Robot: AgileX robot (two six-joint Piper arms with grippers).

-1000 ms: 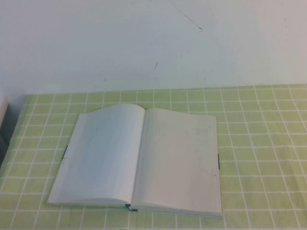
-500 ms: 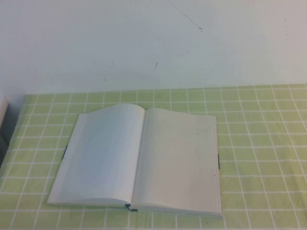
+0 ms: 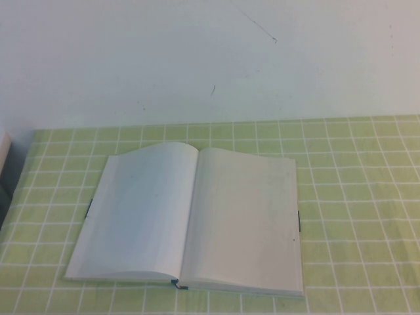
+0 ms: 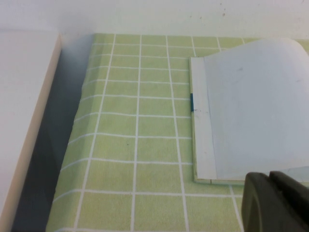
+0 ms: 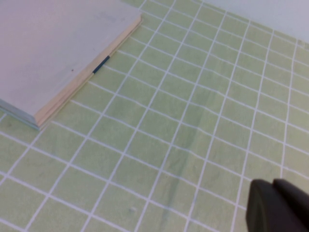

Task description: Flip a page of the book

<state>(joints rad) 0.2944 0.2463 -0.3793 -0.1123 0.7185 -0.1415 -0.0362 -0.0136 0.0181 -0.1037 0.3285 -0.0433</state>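
Observation:
The book (image 3: 190,216) lies open and flat on the green checked cloth, showing two blank white pages. The left page (image 3: 138,210) bulges up near the spine; the right page (image 3: 246,220) lies flat. A blue spine end (image 3: 176,283) shows at the near edge. Neither gripper shows in the high view. My left gripper (image 4: 273,195) is shut and empty, just off the near left corner of the book (image 4: 251,111). My right gripper (image 5: 276,205) is shut and empty over bare cloth, well to the right of the book (image 5: 53,48).
The green checked tablecloth (image 3: 354,197) covers the table up to a white wall (image 3: 210,59) at the back. A pale flat board (image 4: 24,121) stands off the table's left edge, with a dark gap (image 4: 48,159) between.

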